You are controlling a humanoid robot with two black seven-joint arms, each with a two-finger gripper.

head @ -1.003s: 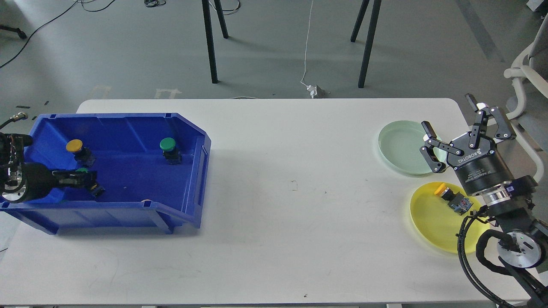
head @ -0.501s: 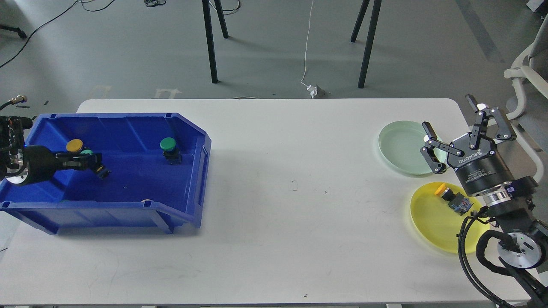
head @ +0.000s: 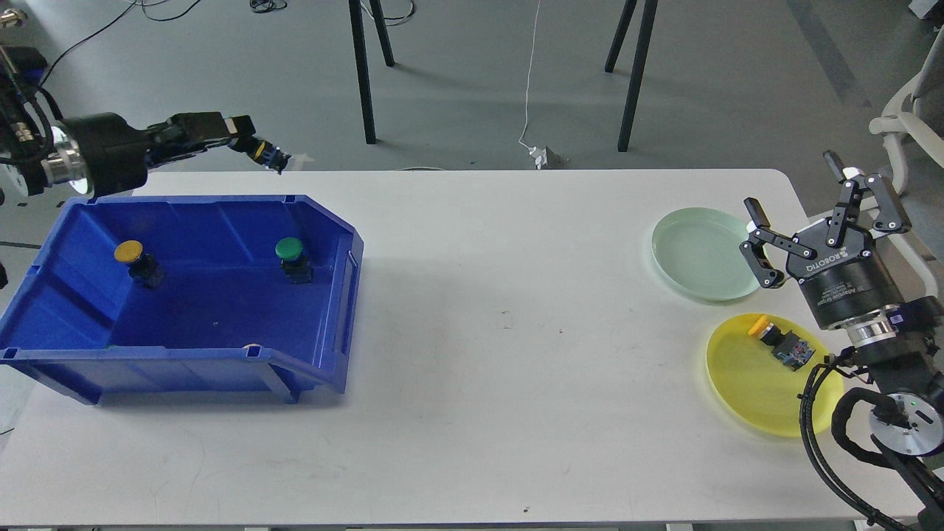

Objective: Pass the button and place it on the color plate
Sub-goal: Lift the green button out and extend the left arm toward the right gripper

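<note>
The left pincer [head: 254,147], clamped on a button [head: 271,156], has risen out of the blue bin [head: 324,221] since a moment ago and now hangs above the bin's far rim, arm stretched sideways from the left edge. The pick looks done, and the handover comes next. The right pincer [head: 800,210] waits wide apart beside the green plate [head: 686,251]. One yellow button [head: 778,341] already lies on the yellow plate [head: 745,391], on the counter [head: 516,354].
</note>
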